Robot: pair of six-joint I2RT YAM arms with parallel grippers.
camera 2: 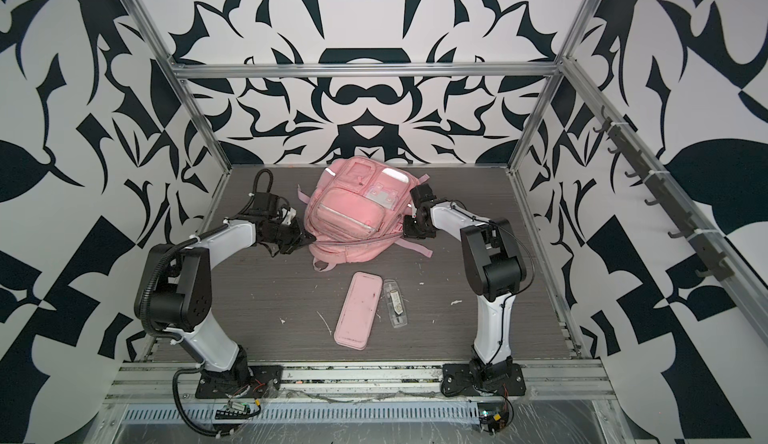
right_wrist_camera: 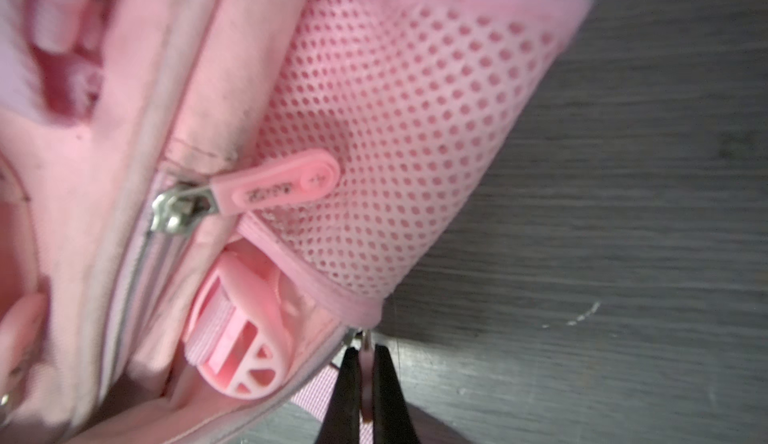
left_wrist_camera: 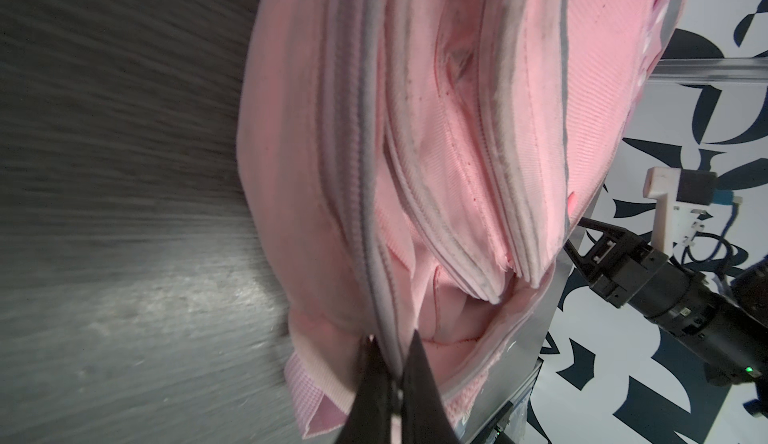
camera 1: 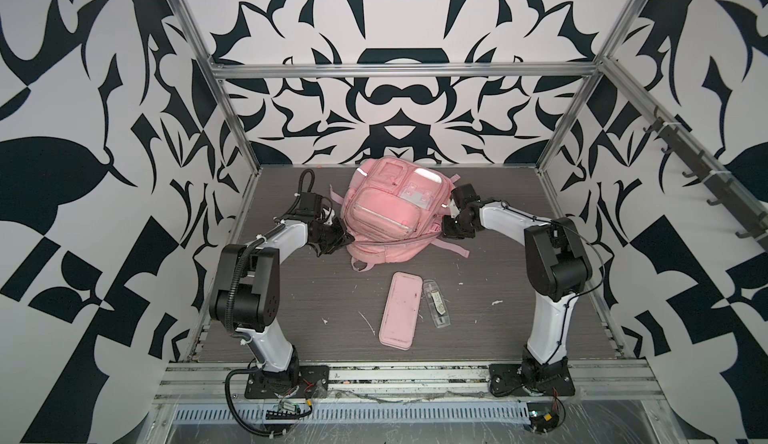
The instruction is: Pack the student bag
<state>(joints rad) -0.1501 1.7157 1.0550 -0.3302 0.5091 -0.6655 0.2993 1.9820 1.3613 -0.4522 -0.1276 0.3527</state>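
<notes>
Right pincer [right_wrist_camera: 365, 350] is clamped on a zip pull [right_wrist_camera: 367, 386]; left pincer [left_wrist_camera: 392, 336] pinches the zip seam [left_wrist_camera: 369, 213], anchoring the student bag [camera 1: 386, 213] between them on the counter [camera 1: 291, 296], likely for unzipping.

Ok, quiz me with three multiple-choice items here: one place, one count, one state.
1. The pink pencil case lies: A) in front of the student bag, apart from it; B) inside the bag; C) behind the bag.
2. Cases lying loose outside the bag: A) none; B) two; C) five.
3. The right gripper has its fingers: A) wide open; B) shut on a zip pull; C) shut on the pencil case.
Answers: 1A, both top views show it on the bag's near side; 2B, the pencil case and a clear case beside it; 3B, the pull sits pinched between them in the right wrist view.
</notes>
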